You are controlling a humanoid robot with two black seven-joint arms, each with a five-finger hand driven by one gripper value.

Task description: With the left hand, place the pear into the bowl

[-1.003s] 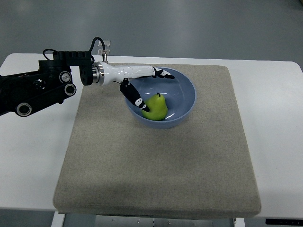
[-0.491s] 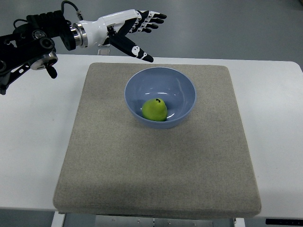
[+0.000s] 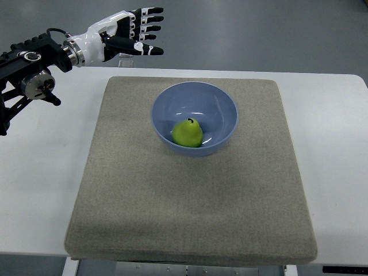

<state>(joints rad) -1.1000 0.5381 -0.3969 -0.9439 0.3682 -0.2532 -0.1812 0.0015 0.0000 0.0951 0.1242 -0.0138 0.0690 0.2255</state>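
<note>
A green pear (image 3: 188,133) with a dark stem sits inside the blue bowl (image 3: 221,103), toward its front left. The bowl stands on the far middle of a grey mat (image 3: 190,195). My left hand (image 3: 138,31), white with black fingertips, hovers high at the top left, well away from the bowl. Its fingers are spread and hold nothing. The black left arm (image 3: 29,69) enters from the left edge. No right hand shows.
The grey mat covers most of a white table (image 3: 40,172). Bare table strips run along the left and right sides. Grey floor lies beyond the far edge.
The left hand let go of the pear in the bowl, then rose and drew back up and to the left. The pear settled upright in the bowl.
</note>
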